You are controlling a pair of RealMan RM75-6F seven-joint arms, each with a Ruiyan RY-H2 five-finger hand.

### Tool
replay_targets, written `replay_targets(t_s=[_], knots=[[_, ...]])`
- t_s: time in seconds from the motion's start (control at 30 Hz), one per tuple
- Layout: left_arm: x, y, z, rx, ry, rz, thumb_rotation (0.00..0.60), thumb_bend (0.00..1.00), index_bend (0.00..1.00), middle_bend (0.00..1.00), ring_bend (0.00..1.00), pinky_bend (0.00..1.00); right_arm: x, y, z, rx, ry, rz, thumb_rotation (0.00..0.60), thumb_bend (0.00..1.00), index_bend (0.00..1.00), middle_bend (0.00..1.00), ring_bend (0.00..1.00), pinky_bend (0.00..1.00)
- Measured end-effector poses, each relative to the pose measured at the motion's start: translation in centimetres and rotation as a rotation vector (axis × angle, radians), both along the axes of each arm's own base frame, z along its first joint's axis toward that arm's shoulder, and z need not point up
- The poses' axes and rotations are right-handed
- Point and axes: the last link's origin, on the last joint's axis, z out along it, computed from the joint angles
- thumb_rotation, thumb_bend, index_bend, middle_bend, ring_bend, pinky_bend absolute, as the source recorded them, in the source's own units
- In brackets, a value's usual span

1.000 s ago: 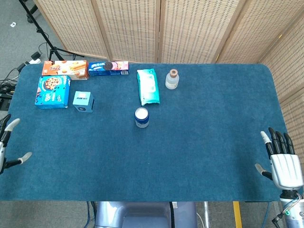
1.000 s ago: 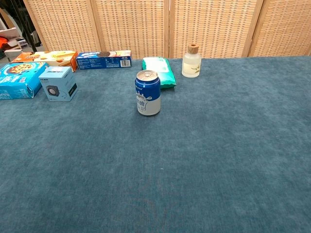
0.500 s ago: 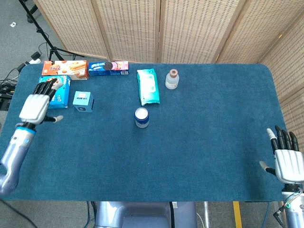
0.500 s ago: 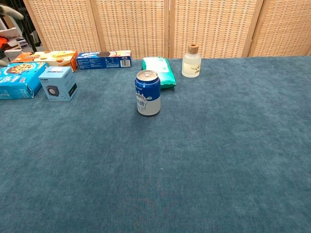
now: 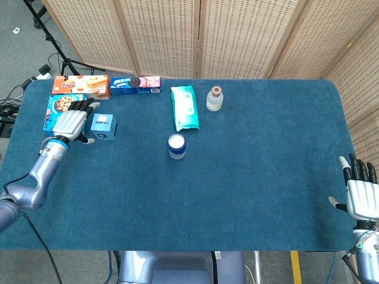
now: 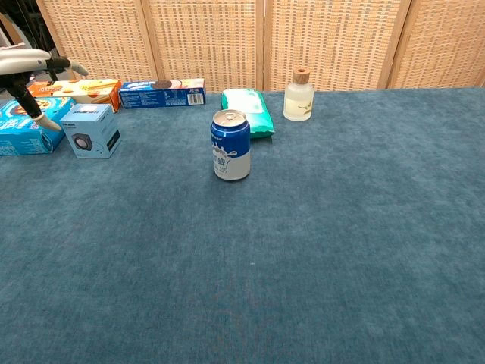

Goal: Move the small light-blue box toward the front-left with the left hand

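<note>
A: While my left hand [image 5: 71, 123] hangs just left of the small light-blue box [image 5: 103, 126], nothing is gripped — fingers apart, spread toward the box's near side. From the chest view the hand sits above and just beside it; I can't tell whether any fingertip touches it.

B: Where does the box stand?

A: Back-left part of the counter [image 5: 249, 177], upright, just right of the blue cookie box [image 5: 58, 113], which my hand partly covers from above. The orange biscuit box [image 5: 81, 85] and the long blue cookie pack [image 5: 135, 83] lie behind, along the far edge.

B: So how far along?

A: Early, I'd judge. The reach looks about done; the grasp isn't made, and the move toward the front-left is all still to do. The carpet between the box and that corner looks bare.

B: Other hand?

A: Right hand [image 5: 360, 192] at the front-right edge, well apart from everything — fingers extended, holding nothing. The can [image 5: 176, 146], green wipes pack [image 5: 185, 107] and small bottle [image 5: 215, 98] sit mid-counter, off my path.
</note>
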Motion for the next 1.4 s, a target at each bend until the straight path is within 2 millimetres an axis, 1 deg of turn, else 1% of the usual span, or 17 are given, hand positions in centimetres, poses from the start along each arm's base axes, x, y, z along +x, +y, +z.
replay_targets(t_s=[0.3,0.4,0.43,0.47,0.5,0.57,0.6,0.67,0.77,0.83,0.93,1.17,1.3,1.4], knots=[[-0.6,1.5,-1.9,-0.001,0.032,0.018,0.600,0.00,0.00,0.00,0.00,0.02,-0.2,-0.3,-0.2,0.010,-0.004,-0.011,0.600,0.00,0.00,0.00,0.00,0.00],[-0.4,1.9,-2.5,-0.007,0.021,0.030,0.600,0.00,0.03,0.02,0.00,0.11,-0.3,-0.4,-0.2,0.007,-0.005,-0.015,0.600,0.00,0.00,0.00,0.00,0.00],[-0.3,2.0,-2.7,-0.009,0.012,0.030,0.600,0.00,0.08,0.06,0.02,0.17,-0.3,-0.4,-0.2,0.006,-0.005,-0.016,0.600,0.00,0.00,0.00,0.00,0.00],[-0.2,2.0,-2.9,-0.010,0.002,0.028,0.600,0.00,0.14,0.12,0.06,0.22,-0.4,-0.4,-0.2,0.005,-0.004,-0.017,0.600,0.00,0.00,0.00,0.00,0.00],[0.0,2.1,-3.2,-0.010,-0.008,0.023,0.600,0.00,0.18,0.17,0.10,0.26,-0.4,-0.4,-0.2,0.004,-0.004,-0.018,0.600,0.00,0.00,0.00,0.00,0.00],[0.0,2.2,-3.4,-0.009,-0.010,0.017,0.600,0.00,0.28,0.31,0.23,0.37,-0.4,-0.5,-0.3,0.006,-0.006,-0.021,0.600,0.00,0.00,0.00,0.00,0.00],[0.0,2.3,-3.5,-0.007,-0.004,0.014,0.600,0.01,0.31,0.35,0.27,0.40,-0.5,-0.5,-0.3,0.009,-0.009,-0.023,0.600,0.00,0.00,0.00,0.00,0.00],[-0.1,2.4,-3.5,-0.002,0.004,0.011,0.600,0.09,0.39,0.43,0.35,0.47,-0.5,-0.6,-0.2,0.007,-0.010,-0.025,0.600,0.00,0.00,0.00,0.00,0.00],[-0.2,2.7,-3.5,0.007,0.005,0.011,0.600,0.19,0.44,0.47,0.38,0.50,-0.5,-0.6,-0.2,0.004,-0.013,-0.025,0.600,0.00,0.00,0.00,0.00,0.00],[-0.2,2.7,-3.4,0.010,0.000,0.009,0.600,0.21,0.47,0.48,0.39,0.50,-0.5,-0.6,-0.2,0.003,-0.013,-0.024,0.600,0.00,0.00,0.00,0.00,0.00],[-0.2,2.7,-3.2,0.016,-0.018,0.003,0.600,0.22,0.50,0.49,0.40,0.50,-0.5,-0.5,-0.2,0.000,-0.015,-0.022,0.600,0.00,0.00,0.00,0.00,0.00],[0.2,1.9,-1.6,0.030,-0.086,-0.059,0.600,0.21,0.50,0.49,0.40,0.50,-0.3,-0.3,-0.1,-0.003,-0.020,-0.014,0.600,0.00,0.00,0.00,0.00,0.00],[0.4,0.9,-0.3,0.021,-0.115,-0.103,0.600,0.21,0.50,0.49,0.40,0.50,-0.2,-0.2,0.0,-0.006,-0.025,-0.005,0.600,0.00,0.00,0.00,0.00,0.00],[0.1,-0.7,1.0,0.002,-0.123,-0.136,0.600,0.21,0.50,0.49,0.40,0.50,0.1,0.0,0.1,-0.004,-0.032,0.008,0.600,0.00,0.00,0.00,0.00,0.00]])
